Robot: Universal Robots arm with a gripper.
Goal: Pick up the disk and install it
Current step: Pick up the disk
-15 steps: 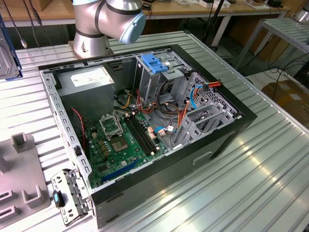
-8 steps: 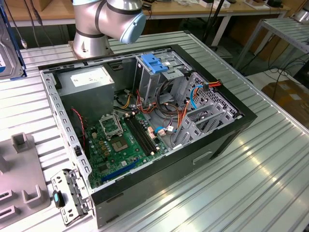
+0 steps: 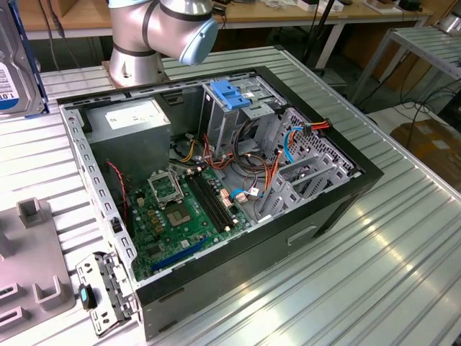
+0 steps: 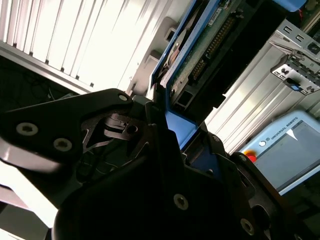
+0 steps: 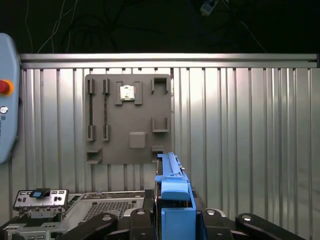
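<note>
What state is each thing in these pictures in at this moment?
disk: held off the table in the gripper.
gripper: shut on the disk.
computer case: lying on its side, open, side panel off.
drive cage: inside the case, disk not yet in it.

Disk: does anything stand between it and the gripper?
Nothing visible does. In the first wrist view the gripper is clamped on the disk at its blue-railed edge, with no gap between them.
</note>
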